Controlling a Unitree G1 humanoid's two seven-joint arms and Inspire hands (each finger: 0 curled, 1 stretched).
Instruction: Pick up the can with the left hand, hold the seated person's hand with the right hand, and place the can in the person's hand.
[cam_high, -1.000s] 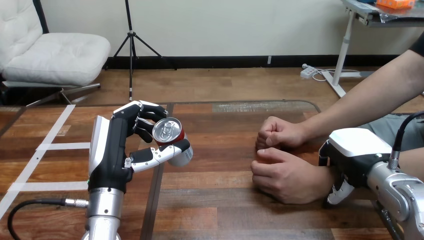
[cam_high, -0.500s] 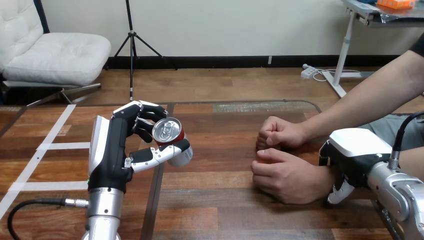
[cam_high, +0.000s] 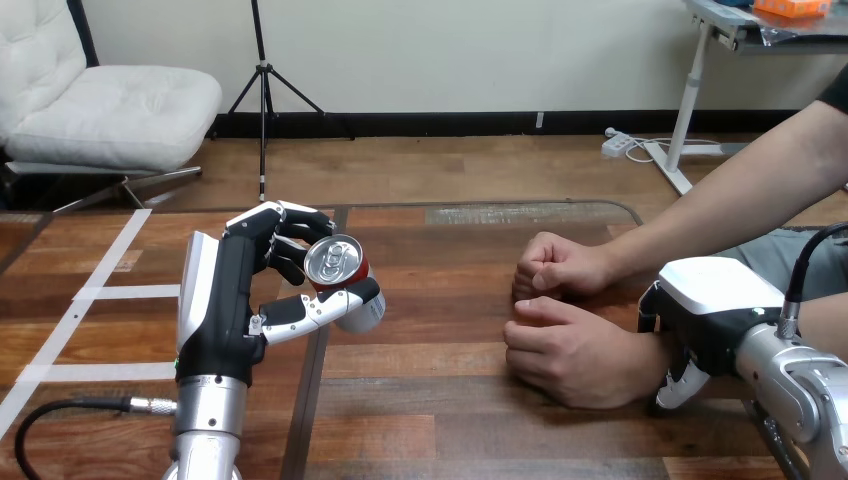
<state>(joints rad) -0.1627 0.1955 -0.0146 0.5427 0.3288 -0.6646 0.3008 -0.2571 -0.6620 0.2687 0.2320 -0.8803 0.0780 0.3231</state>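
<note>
- Can (cam_high: 336, 262) is gripped in the curled fingers of the left robot hand (cam_high: 235, 290), at the left of the tabletop (cam_high: 450, 400); the pick-up is judged done.
- At the near right, the right robot hand (cam_high: 715, 300) is seen against the wrist of the person's near hand (cam_high: 575, 355); whether it is clasped round it cannot be told.
- That person's near hand is closed in a fist, well apart from the can, so the carry across and the hand-over are judged left to do.

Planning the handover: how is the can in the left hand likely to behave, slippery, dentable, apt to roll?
The can looks like smooth thin metal, so it may slip or dent if the left hand squeezes hard. Round-bodied, it would probably roll if laid sideways on the table.
</note>
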